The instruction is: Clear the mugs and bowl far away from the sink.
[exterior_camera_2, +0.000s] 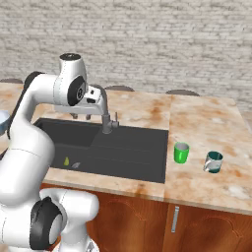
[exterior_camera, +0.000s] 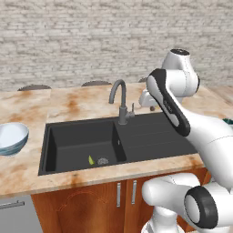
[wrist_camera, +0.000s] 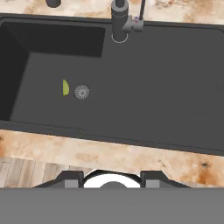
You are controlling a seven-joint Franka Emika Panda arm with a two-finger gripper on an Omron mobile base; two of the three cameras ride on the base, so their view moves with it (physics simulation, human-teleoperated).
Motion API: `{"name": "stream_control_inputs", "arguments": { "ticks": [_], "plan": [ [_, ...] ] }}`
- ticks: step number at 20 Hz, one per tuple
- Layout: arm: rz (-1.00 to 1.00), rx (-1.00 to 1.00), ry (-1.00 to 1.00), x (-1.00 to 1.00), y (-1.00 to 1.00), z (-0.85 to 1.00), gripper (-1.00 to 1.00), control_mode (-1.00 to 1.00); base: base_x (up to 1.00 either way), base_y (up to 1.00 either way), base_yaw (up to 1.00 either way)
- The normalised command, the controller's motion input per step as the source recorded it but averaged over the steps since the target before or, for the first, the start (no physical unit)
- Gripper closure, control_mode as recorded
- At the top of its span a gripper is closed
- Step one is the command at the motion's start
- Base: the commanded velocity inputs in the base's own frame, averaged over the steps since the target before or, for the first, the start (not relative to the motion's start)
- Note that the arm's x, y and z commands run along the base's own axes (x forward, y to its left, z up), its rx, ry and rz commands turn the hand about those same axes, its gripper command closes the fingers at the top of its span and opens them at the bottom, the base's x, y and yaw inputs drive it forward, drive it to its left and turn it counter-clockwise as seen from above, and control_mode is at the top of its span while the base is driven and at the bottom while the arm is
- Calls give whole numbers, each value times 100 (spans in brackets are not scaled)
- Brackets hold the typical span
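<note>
Marble-patterned counter (exterior_camera_2: 206, 123) carries the black sink (wrist_camera: 131, 87), a small yellow-green scrap (wrist_camera: 65, 87) in its basin below the empty gripper (exterior_camera_2: 81, 116), jaw spacing unclear, bowl (exterior_camera: 11, 138) far left, green mug (exterior_camera_2: 181, 152) and grey mug (exterior_camera_2: 213, 162) far right.

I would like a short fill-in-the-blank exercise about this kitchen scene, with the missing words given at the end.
1. The green mug and the grey mug both stand on the counter to the ______ of the sink in the right base view.
2. The bowl rests on the counter on the ______ side of the sink in the left base view.
3. A small yellow-green thing lies in the basin beside the ______.
4. The faucet rises from the sink's ______ edge.

Missing words: right; left; drain; back
</note>
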Motion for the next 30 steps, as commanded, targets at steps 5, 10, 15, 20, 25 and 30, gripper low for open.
{"name": "stream_control_inputs", "arguments": {
  "ticks": [5,10,15,20,25,30],
  "plan": [
    [0,0,-2,-29,-4,0,-100,-100,0,0,0],
    [-2,0,-1,-59,-35,-3,-100,-100,0,0,0],
    [0,0,0,-43,-49,-19,-100,-100,0,0,0],
    [-2,0,0,-19,-58,-32,-100,-100,0,0,0],
    [0,0,0,0,-47,-24,-100,-100,0,0,0],
    [0,0,9,0,-56,-7,-100,-100,0,0,0]
  ]
}}
